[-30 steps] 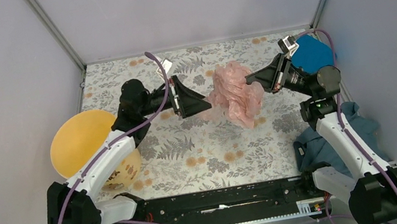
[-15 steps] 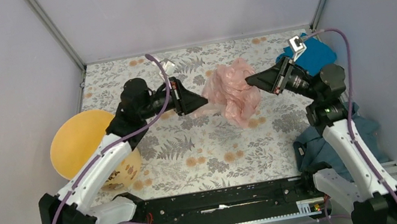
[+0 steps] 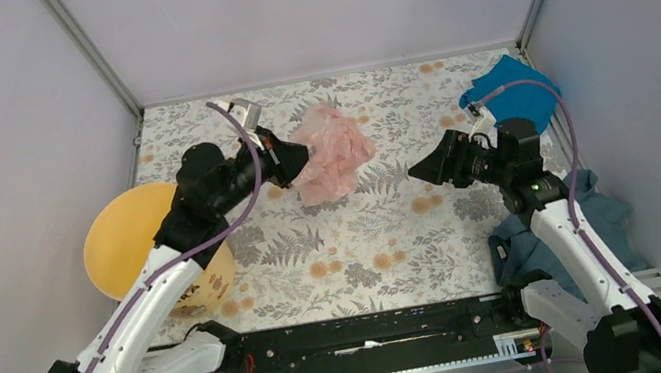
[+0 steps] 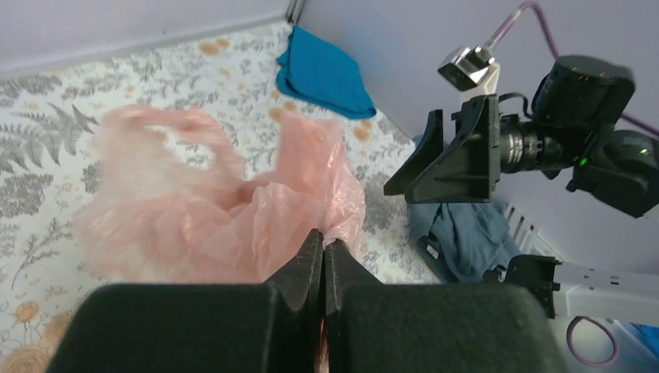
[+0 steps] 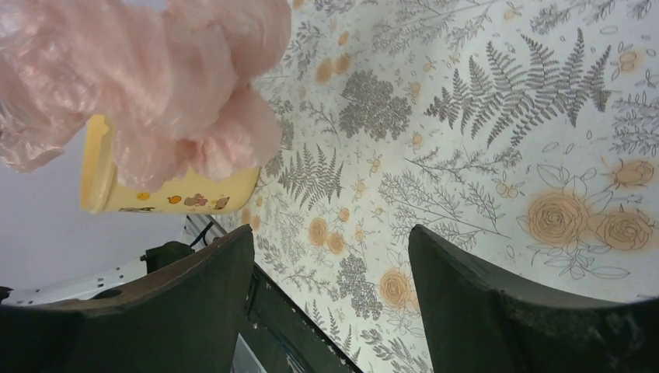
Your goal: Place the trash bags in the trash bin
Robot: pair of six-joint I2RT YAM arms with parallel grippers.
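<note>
Top view: since half a second back, the right tool [image 3: 420,171] has let go and moved lower. The left tool [image 3: 289,158] has carried the pink trash bag [image 3: 333,151] left, toward the yellow trash bin [image 3: 138,239] at the left edge of the floral surface [image 3: 366,241]. Bag not in the bin yet. Blue cloth [image 3: 514,93] sits far right.

Left wrist: left tool [image 4: 322,249] pressed together, pinching a fold of trash bag [image 4: 210,225] film; the rest bunches ahead.

Right wrist: right tool [image 5: 330,233] spread, nothing between the fingers. Trash bag [image 5: 155,70] and trash bin [image 5: 171,194] well ahead.

Step in hand: carry to bin. Lift high so trailing film clears the rim, and centre over the mouth before releasing. Thin film may cling or snag.
</note>
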